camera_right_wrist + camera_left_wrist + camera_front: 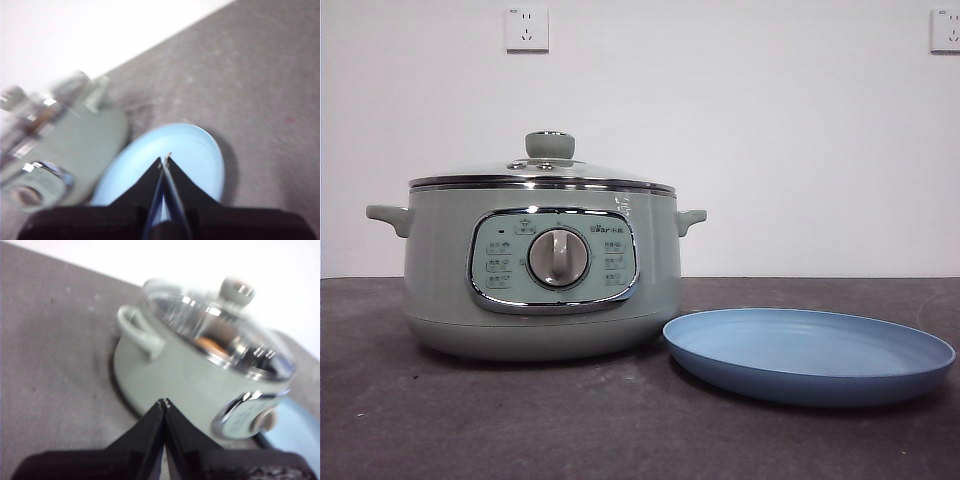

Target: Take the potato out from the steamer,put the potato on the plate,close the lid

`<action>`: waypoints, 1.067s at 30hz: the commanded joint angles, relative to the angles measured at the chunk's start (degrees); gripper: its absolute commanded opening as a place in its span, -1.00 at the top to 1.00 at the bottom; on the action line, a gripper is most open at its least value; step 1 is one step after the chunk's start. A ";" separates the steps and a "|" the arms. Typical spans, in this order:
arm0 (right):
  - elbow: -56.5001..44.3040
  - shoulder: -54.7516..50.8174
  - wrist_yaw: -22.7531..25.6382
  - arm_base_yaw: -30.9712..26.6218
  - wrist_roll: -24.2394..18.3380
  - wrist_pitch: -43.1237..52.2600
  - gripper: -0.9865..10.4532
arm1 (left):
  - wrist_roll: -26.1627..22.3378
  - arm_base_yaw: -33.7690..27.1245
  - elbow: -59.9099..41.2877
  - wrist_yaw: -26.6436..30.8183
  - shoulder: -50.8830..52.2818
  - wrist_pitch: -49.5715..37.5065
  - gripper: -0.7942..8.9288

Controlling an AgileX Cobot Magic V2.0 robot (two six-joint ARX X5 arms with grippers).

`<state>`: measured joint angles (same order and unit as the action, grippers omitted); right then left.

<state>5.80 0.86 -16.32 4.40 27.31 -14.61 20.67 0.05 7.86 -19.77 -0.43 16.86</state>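
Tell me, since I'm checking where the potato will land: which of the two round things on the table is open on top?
The light-blue plate, shallow and bare. The steamer beside it is covered by its glass lid.

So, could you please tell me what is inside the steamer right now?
Through the glass lid of the steamer, something orange-brown shows, likely the potato; glare and blur hide the rest.

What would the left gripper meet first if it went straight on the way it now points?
Probably the steamer: the left gripper, fingers shut and empty, aims at its pale green side wall below the lid. Depth is unclear in this blurred view, but nothing shows between.
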 commanded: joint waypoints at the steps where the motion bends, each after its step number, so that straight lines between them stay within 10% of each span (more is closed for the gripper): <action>1: 3.08 1.11 -0.57 -0.09 1.36 0.50 0.85 | 0.59 -0.11 3.56 -0.17 -0.55 2.75 0.85; 10: 17.33 12.85 -10.97 0.02 -3.37 -5.70 0.85 | -3.30 -0.11 16.06 -7.76 -9.18 8.72 0.85; 24: 48.57 36.92 -22.71 4.33 -37.55 -39.91 0.85 | -26.58 0.00 39.41 -16.74 -28.55 33.20 0.85; 32: 52.28 40.96 -22.36 7.85 -40.26 -44.24 0.82 | -30.38 0.00 46.23 -16.63 -32.68 41.94 0.85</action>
<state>58.06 41.67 -38.81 12.05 -11.66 -59.07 -8.01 0.05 53.87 -36.23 -33.08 58.76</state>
